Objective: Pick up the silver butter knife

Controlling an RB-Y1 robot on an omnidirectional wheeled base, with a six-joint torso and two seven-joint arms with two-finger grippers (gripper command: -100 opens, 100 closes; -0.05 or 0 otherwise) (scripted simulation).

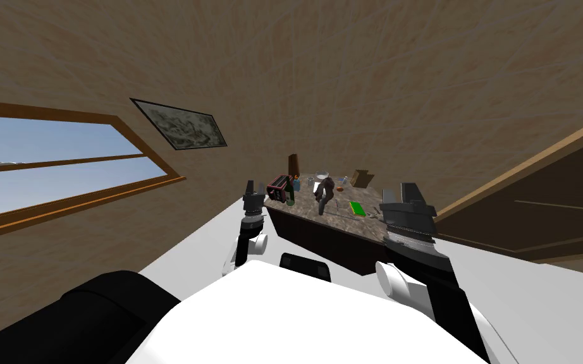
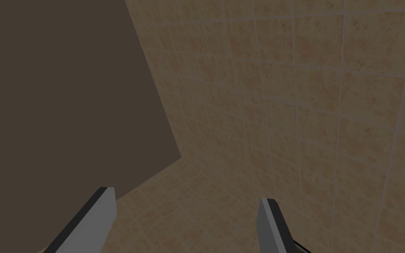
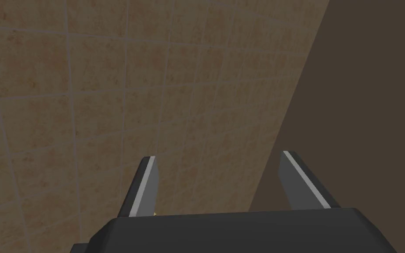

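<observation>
Tan walls (image 1: 347, 76) hold a wood-framed window (image 1: 50, 164) — blue sky beyond — and a framed picture (image 1: 179, 124); a dark counter (image 1: 322, 239) stands on a pale grey floor.

Head view is looking dim overall, w/ the window (image 1: 43, 170) showing as a bright patch, pale blue. Wide lens is splaying the window's edges & the wall (image 1: 360, 76) toward the corners, whole pic rolling. Wrist views are looking murky: tan tiles (image 2: 307, 110) lying flatly lit, brown surface (image 2: 56, 88) beside them sitting darker

head camera looks over left gripper (image 1: 250, 187) and right gripper (image 1: 410, 191) to the far table (image 1: 341, 221), while both wrist cameras face close tiles (image 2: 285, 110) and a dark plane (image 2: 65, 88).
</observation>
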